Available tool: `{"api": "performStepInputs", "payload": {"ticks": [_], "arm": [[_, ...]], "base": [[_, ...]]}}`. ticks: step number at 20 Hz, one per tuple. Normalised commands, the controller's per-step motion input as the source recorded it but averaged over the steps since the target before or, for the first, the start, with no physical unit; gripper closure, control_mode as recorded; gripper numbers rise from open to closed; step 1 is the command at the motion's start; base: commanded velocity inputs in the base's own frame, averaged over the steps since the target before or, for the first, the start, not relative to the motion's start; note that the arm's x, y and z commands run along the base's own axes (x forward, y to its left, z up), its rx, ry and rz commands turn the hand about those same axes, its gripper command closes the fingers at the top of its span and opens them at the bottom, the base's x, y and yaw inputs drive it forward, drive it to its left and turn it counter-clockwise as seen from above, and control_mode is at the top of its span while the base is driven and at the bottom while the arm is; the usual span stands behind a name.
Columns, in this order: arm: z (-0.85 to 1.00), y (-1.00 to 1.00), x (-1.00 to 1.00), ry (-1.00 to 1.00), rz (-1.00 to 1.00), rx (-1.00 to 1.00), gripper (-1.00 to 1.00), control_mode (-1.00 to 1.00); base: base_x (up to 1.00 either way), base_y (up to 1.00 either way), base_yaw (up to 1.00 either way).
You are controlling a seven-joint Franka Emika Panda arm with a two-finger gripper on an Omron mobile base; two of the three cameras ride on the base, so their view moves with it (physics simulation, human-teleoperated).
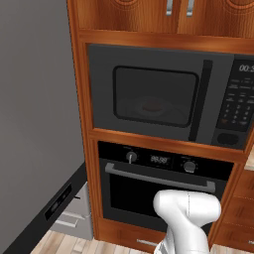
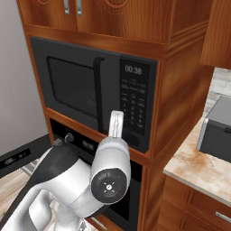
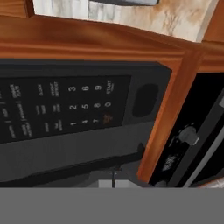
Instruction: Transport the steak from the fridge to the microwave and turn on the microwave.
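Resting on the turntable (image 1: 149,110) behind the shut door (image 1: 158,94) of the microwave (image 2: 97,97): steak (image 1: 153,105) (a dim reddish patch through the window). Pointing at the keypad (image 3: 65,109) near that box's right edge, well apart from the meat: gripper (image 3: 113,178), fingers pressed together, pinching nothing. Below the box: oven (image 1: 163,183). Far left: grey fridge (image 1: 34,119).

Microwave (image 2: 85,90) door closed; arm (image 2: 110,173) raised before keypad (image 2: 134,106) — toaster oven (image 2: 217,131) on counter (image 2: 198,169)
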Motion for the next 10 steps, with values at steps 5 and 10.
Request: {"api": "performStepInputs", "payload": {"ticks": [5,10], "arm": [[0.00,-0.05,0.29,0.00,-0.02,0.12,1.00,-1.00],[-0.06,-0.18,0.30,-0.02,0.00,0.09,1.00,-1.00]], "base": [[0.00,0.00,0.00],[0.00,0.00,0.00]]}}
